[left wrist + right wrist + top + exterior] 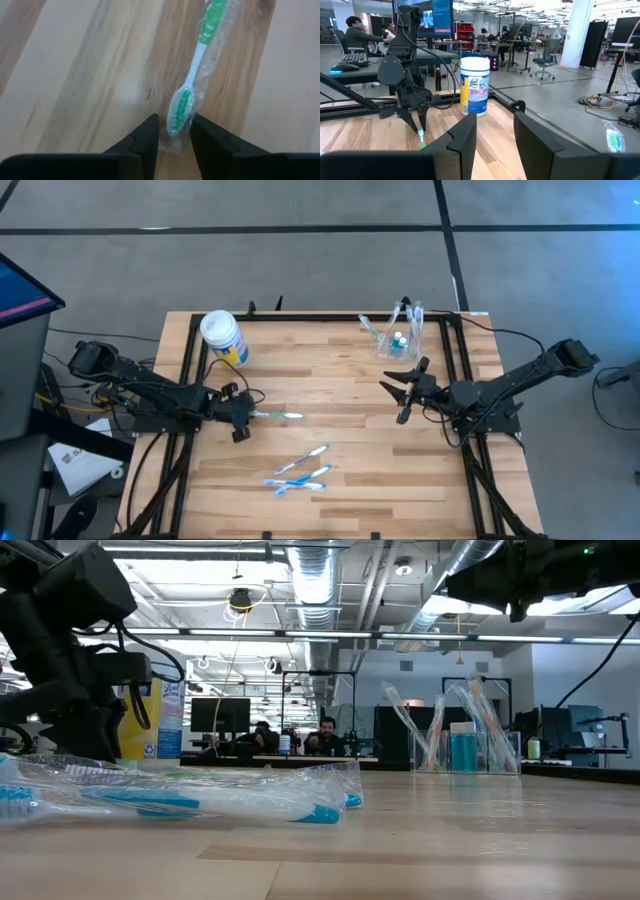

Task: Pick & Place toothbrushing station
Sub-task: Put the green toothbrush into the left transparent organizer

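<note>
The green toothbrush (pixel 192 85) is running off the picture's edge in the left wrist view, so its handle end is not showing. The left gripper (pixel 175 145) is hiding where the wrapper ends. In the low view, the wrapped toothbrushes (pixel 200 802) are looking blurry. The see-through cup (pixel 400 335) is looking too small to count what is inside.

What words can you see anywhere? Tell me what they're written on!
"Lysol": on the canister with the white lid, seen from the right wrist view; the smaller print under it is too blurred to read.
The screens behind the table show writing, too small to read.
The wrapped toothbrushes show no print I can read.
Nothing else is readable.
</note>
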You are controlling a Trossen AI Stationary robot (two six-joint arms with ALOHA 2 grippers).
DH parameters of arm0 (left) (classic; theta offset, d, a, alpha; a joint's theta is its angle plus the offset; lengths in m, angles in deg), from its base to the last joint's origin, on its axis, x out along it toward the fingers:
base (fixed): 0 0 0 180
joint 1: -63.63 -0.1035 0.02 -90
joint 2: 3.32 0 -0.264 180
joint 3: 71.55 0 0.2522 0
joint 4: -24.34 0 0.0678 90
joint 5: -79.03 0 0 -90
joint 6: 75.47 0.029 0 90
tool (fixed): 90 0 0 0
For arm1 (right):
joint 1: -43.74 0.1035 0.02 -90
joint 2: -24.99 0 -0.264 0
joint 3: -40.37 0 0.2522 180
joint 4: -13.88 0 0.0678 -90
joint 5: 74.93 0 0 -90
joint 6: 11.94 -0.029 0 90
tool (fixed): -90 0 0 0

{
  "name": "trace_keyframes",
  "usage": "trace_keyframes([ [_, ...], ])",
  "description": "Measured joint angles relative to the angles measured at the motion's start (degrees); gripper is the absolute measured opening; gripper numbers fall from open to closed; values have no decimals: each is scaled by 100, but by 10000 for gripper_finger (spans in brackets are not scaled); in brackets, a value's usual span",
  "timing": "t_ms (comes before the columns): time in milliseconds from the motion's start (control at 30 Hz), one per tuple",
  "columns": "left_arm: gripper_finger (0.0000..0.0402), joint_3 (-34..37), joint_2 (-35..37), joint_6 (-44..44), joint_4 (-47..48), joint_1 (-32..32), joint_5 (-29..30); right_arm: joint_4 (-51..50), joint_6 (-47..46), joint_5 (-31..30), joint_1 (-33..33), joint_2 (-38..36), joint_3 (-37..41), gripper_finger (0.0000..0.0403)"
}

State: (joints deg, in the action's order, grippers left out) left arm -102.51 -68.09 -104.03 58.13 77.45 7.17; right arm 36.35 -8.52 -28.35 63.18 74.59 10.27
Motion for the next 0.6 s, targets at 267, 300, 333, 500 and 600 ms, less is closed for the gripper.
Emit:
trace_keyframes([
  [267, 54, -259, -22, 33, 243, 1, -261, -4, -44, 0, 0, 0, 0, 120],
  [300, 48, -314, -24, 85, 266, 5, -363, -11, -44, 0, 0, 0, 0, 120],
  [333, 42, -369, -24, 120, 288, 7, -434, -20, -44, 0, 0, 0, 0, 120],
  [500, 24, -656, -24, 134, 251, 7, -613, -24, -44, 2, 0, 0, 0, 120],
  [600, 23, -863, -22, 134, 224, 7, -611, -30, -42, 4, 0, 85, 0, 120],
])
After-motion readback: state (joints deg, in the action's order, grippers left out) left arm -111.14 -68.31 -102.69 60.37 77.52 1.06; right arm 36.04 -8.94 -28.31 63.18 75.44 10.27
